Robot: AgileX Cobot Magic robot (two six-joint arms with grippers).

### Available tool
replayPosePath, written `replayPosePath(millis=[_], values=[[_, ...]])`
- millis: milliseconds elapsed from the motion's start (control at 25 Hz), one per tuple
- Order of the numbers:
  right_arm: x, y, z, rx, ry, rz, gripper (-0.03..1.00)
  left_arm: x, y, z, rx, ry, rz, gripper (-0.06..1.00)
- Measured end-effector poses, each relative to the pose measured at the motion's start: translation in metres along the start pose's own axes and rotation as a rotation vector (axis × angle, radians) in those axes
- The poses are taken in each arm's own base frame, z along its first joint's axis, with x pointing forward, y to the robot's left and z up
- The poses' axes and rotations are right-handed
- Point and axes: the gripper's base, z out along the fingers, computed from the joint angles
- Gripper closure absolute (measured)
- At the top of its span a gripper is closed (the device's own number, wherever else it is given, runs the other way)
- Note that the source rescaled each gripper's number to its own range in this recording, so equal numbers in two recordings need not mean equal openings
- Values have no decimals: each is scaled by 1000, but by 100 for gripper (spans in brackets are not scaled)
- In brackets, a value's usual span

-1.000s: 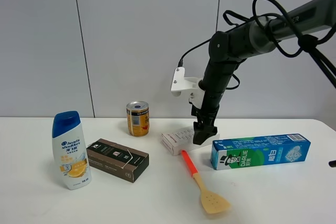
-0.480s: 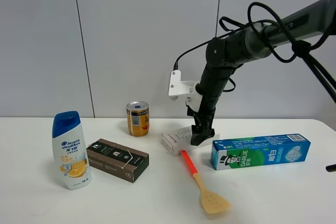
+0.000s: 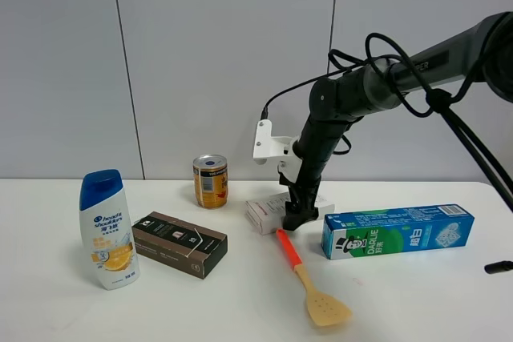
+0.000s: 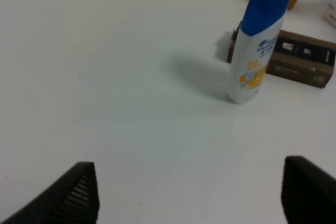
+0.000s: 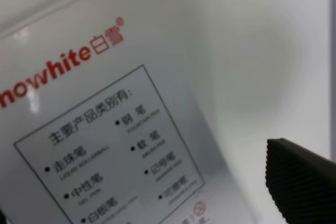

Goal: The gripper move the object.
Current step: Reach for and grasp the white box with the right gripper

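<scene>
The object, a flat white box (image 3: 268, 212) with a red logo and black text, lies on the white table (image 3: 240, 302) near the middle. My right gripper (image 3: 294, 218) points down onto the box's right part, touching or just above it. In the right wrist view the box (image 5: 105, 129) fills the left half or so of the frame, with one black fingertip (image 5: 304, 182) off its edge and the other barely showing at the opposite corner, so the jaws stand wide open. My left gripper (image 4: 191, 203) is open over bare table and does not show in the exterior view.
An orange-handled spatula (image 3: 309, 278) lies just in front of the box. A green-blue toothpaste box (image 3: 397, 231) is to its right. A dark brown box (image 3: 179, 243), a shampoo bottle (image 3: 107, 230) and a can (image 3: 210, 181) stand to the left.
My right arm has swung left and lower, and its gripper has moved from the box's right end toward its middle. The box has hardly shifted.
</scene>
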Motion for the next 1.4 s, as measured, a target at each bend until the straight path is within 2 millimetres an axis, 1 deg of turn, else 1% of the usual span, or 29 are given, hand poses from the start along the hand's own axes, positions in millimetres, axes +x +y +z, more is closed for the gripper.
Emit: replayPosePath(millis=[120, 280, 600, 880, 1200, 1400], values=[[-3, -5, 1, 15, -17, 11, -3, 0, 0, 0, 0, 0, 0, -6], [-1, 0, 10, -11, -20, 28, -3, 0, 0, 0, 0, 0, 0, -6], [-1, 0, 14, -17, -40, 66, -3, 0, 0, 0, 0, 0, 0, -6], [0, 0, 17, -32, -81, 242, -3, 0, 0, 0, 0, 0, 0, -6], [9, -1, 20, -47, -77, 496, -3, 0, 0, 0, 0, 0, 0, -6], [11, 1, 20, -71, -66, 585, -3, 0, 0, 0, 0, 0, 0, -6]])
